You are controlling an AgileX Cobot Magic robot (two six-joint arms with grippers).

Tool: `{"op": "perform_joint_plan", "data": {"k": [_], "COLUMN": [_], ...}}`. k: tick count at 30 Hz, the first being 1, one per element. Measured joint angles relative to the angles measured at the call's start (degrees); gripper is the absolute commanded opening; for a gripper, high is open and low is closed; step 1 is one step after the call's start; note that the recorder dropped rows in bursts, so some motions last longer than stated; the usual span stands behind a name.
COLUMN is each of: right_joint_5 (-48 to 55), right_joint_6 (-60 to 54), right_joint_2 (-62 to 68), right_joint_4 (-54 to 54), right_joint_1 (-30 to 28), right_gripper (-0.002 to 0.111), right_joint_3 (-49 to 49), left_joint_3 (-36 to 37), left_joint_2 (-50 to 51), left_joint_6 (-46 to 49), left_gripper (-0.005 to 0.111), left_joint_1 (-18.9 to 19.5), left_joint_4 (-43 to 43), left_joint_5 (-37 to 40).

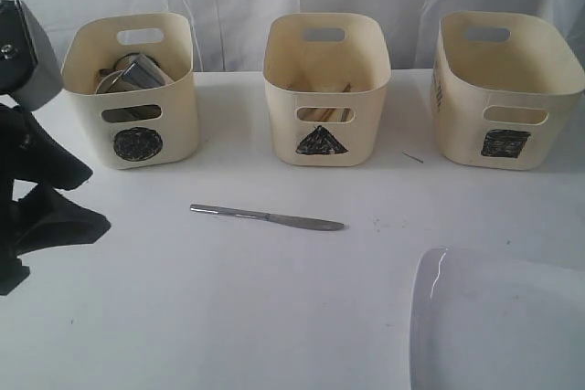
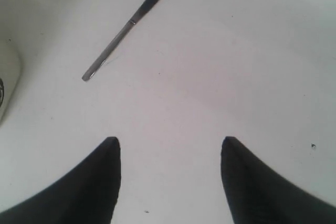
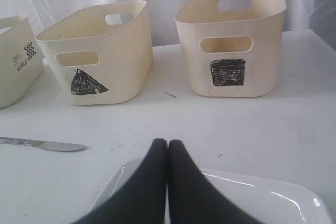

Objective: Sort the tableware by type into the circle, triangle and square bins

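- the knife (image 1: 267, 217) lies flat on the table (image 1: 183, 317), in front of the gap between the circle bin (image 1: 174, 125) and the triangle bin (image 1: 366, 125); being so thin, it may skid or spin away under the fingertips.
- the left gripper (image 2: 170, 140) hangs over bare table, jaws spread wide and empty, the knife well ahead; a misjudged reach closes on nothing.
- the right gripper (image 3: 167, 142) is pressed shut, holding nothing, over the white plate (image 3: 252, 192); that glossy plate could slip, and looks a tight fit for the square bin (image 1: 457, 125).
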Motion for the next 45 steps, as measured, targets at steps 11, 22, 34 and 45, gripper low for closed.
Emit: {"op": "perform_joint_plan", "data": {"k": [11, 22, 34, 45], "right_joint_5": [0.0, 0.0, 0.0, 0.0], "right_joint_6": [0.0, 0.0, 0.0, 0.0], "right_joint_2": [0.0, 0.0, 0.0, 0.0], "right_joint_4": [0.0, 0.0, 0.0, 0.0], "right_joint_1": [0.0, 0.0, 0.0, 0.0], "right_gripper": [0.000, 0.000, 0.000, 0.000], "right_joint_3": [0.0, 0.0, 0.0, 0.0], "left_joint_3": [-2.9, -20.7, -23.1, -23.1], "left_joint_2": [13.5, 31.8, 40.0, 39.7], "left_joint_6": [-0.3, 0.9, 10.4, -2.8], "left_gripper": [0.061, 0.061, 0.061, 0.061], "left_joint_1": [-3.9, -9.0, -9.7, -10.5], "left_joint_4": [2.2, 3.9, 2.9, 20.1], "left_joint_5": [-0.9, 0.8, 2.5, -1.4]}}
